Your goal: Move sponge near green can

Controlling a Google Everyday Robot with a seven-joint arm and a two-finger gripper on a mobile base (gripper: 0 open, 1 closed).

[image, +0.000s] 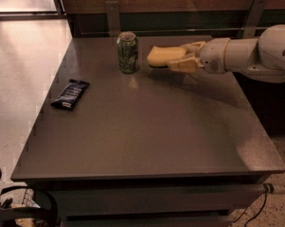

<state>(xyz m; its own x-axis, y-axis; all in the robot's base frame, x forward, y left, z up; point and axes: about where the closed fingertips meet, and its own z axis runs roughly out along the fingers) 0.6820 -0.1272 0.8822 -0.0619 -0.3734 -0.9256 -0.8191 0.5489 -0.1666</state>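
The gripper [183,56] is opening its fingers to let go of the sponge [164,56] over the far part of the table [146,136] - just beside the green can [128,52], not touching it. A dark-blue snack wrapper [70,94] is lying flat near the table's left edge.

One sponge [162,56], one green can [128,52], one wrapper [70,94], perhaps a snack, one gripper [181,57] above table's [146,141] far side.

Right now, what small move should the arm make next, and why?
Probably keep opening the fingers to let go of the sponge. The gripper is releasing the sponge just right of the green can in the picture, not touching it, seemingly above the tabletop, so only letting go remains.
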